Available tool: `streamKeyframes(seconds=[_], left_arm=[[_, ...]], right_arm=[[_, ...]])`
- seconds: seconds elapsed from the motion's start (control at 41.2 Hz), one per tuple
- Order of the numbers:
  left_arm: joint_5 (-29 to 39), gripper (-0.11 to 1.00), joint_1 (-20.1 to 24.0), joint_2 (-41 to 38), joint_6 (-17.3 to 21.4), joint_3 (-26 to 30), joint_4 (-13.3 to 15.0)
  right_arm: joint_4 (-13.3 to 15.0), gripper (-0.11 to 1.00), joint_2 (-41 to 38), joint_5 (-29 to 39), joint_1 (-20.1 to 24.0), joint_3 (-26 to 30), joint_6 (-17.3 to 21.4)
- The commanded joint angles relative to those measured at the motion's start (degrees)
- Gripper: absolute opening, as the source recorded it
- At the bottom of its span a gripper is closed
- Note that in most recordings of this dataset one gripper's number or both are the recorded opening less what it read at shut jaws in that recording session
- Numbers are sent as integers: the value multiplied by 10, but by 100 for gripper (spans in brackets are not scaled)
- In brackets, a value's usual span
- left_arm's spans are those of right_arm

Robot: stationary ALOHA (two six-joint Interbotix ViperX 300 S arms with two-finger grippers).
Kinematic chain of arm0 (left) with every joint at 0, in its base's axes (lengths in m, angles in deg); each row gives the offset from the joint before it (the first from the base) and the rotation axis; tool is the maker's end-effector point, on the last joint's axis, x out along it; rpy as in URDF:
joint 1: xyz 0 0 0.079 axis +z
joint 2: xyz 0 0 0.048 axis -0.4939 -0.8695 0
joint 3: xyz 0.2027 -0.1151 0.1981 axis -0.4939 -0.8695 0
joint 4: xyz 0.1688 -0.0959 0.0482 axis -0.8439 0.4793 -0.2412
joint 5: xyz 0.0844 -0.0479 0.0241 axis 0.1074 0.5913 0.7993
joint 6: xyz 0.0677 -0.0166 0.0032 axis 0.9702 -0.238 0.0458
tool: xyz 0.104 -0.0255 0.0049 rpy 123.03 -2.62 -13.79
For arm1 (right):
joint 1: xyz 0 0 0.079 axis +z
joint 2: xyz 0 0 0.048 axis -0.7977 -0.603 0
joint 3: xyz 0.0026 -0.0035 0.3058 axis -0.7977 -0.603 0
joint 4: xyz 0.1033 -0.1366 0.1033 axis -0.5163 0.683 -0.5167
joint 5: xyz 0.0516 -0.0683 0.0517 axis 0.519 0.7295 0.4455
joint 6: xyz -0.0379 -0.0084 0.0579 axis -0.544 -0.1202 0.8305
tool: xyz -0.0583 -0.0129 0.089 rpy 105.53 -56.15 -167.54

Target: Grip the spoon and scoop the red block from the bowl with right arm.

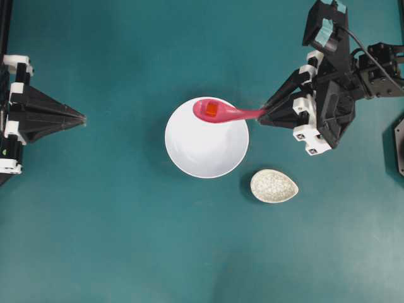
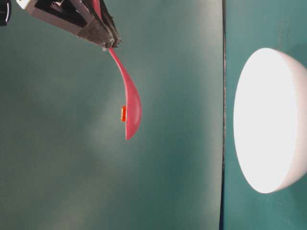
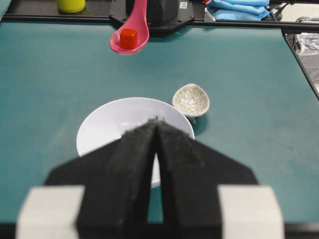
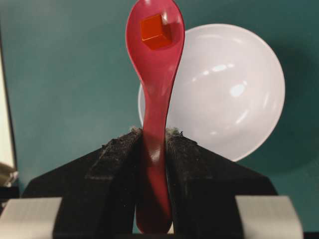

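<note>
My right gripper is shut on the handle of the pink spoon and holds it level, well above the white bowl. The red block lies in the spoon's scoop, over the bowl's far rim. In the right wrist view the jaws of the right gripper clamp the spoon, with the block in its scoop and the bowl below showing nothing inside. The table-level view shows the spoon high off the bowl. My left gripper is shut and holds nothing, far left.
A small speckled off-white teardrop dish sits on the teal mat just right of the bowl's near side. In the left wrist view a yellow object and blue cloth lie beyond the mat's far edge.
</note>
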Motion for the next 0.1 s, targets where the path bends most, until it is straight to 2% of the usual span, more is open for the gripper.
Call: streamKeyframes(seconds=[0.0, 0.073], left_arm=[[-1, 0, -1, -3, 4, 11, -2], [-1, 0, -1, -3, 4, 11, -2]], right_arm=[[1, 22, 4, -4, 0, 11, -1], [0, 22, 3, -4, 1, 11, -1]])
